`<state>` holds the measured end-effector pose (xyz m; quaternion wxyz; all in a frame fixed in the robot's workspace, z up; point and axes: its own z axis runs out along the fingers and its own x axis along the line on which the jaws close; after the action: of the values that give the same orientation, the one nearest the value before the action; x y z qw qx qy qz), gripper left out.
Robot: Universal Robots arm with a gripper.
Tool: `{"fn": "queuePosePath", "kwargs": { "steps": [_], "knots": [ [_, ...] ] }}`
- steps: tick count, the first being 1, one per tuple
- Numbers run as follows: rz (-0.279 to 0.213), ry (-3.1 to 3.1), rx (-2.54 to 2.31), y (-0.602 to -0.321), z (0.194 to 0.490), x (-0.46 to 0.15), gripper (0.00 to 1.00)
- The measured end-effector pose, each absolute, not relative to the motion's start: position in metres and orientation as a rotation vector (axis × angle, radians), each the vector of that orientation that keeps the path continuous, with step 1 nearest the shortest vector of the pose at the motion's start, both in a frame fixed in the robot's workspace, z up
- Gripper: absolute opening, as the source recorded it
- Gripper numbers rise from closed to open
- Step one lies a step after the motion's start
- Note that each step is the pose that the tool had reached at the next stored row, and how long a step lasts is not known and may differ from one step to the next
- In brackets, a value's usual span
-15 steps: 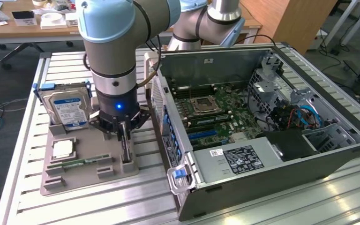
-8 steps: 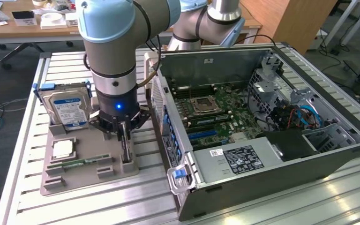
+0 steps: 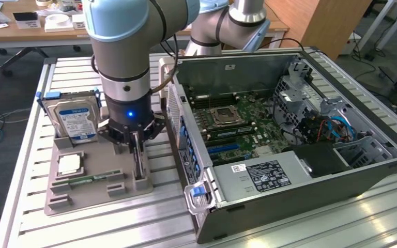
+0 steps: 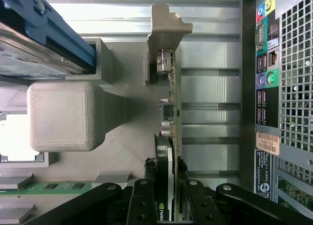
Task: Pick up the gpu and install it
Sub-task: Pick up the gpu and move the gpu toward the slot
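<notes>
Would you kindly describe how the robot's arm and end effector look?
The arm is grey tubing with pale blue joint caps and a blue light on its black wrist. A dark cable hangs beside it. The end effector is black, with linkage fingers.

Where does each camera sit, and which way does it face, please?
Exterior view: off the arm, raised, looking down at the slatted table, the open computer case and the part holder; the arm and pincer show.
Wrist view: on the wrist, looking along the pincer, opening around the gpu standing in the holder; its fingers show.
Shared: gpu, pincer, hard drive, case.
</notes>
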<state>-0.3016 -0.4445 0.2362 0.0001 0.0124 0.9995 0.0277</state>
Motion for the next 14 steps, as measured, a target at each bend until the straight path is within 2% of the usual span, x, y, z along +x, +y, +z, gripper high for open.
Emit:
{"fn": "queuePosePath", "kwargs": {
  "steps": [14],
  "knots": [
    [0.119, 3.139, 0.039, -0.445, 0.271, -0.302, 0.27]
  ]
}}
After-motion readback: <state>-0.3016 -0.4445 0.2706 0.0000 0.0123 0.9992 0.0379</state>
